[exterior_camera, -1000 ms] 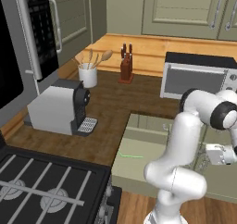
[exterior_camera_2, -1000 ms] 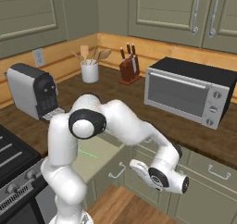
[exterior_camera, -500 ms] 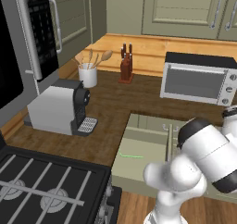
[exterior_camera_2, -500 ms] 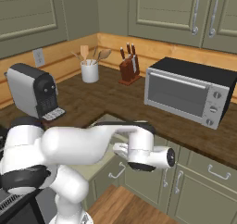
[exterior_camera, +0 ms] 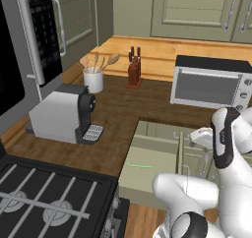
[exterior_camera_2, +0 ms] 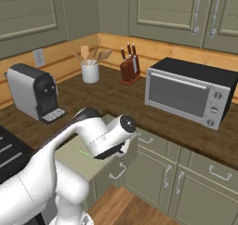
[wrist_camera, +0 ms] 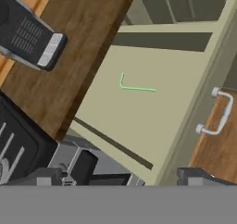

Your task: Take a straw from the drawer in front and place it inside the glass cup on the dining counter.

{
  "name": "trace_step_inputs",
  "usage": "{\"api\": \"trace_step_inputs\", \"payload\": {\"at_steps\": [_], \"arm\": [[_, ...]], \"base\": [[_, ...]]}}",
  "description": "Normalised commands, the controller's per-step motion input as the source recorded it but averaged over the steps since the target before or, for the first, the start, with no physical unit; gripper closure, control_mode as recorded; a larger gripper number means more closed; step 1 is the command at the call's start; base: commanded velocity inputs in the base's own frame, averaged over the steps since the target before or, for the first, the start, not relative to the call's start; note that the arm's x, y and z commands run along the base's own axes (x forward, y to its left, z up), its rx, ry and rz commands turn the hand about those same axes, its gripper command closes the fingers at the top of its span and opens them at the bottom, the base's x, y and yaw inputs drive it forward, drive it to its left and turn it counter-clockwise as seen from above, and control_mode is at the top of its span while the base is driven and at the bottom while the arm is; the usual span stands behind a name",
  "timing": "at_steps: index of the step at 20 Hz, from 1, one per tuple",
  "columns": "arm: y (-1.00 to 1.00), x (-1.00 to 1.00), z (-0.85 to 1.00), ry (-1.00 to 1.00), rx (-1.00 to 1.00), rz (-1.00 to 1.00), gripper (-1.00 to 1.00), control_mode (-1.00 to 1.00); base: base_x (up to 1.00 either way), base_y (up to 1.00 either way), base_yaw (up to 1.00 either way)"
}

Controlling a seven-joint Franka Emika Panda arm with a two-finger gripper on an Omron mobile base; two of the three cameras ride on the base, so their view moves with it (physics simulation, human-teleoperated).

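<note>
Hand view: one straw (wrist_camera: 137, 87), one drawer (wrist_camera: 157, 121)

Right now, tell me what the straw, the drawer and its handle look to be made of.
The straw: likely plastic, bright green, very thin, bent at one end. The drawer: probably painted wood or laminate; flat matte beige inside, sage-green front. Its handle: apparently metal, silvery with a light sheen.

Arm folded low, elbow bent, wrist turned downward. Gripper (wrist_camera: 134, 172) points down, jaws spread wide, nothing between the fingertips (wrist_camera: 83, 165), nothing touched.
</note>
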Motion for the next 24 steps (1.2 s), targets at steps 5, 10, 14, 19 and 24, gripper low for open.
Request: {"api": "trace_step_inputs", "payload": {"at_steps": [5,10,14,19,24], "arm": [[0.7,0.17,-0.16,0.23,-0.18,0.0,-1.0,-1.0],[0.41,0.54,-0.25,0.19,-0.13,0.0,-1.0,-1.0],[0.16,0.65,-0.31,0.15,-0.1,-0.01,-1.0,-1.0],[0.01,0.54,-0.37,0.16,-0.13,-0.08,-1.0,-1.0],[-0.08,0.21,-0.44,0.14,-0.17,-0.14,-1.0,-1.0]], "base": [[0.0,0.0,0.0],[0.0,0.0,0.0],[0.0,0.0,0.0],[0.0,0.0,0.0],[0.0,0.0,0.0]]}}
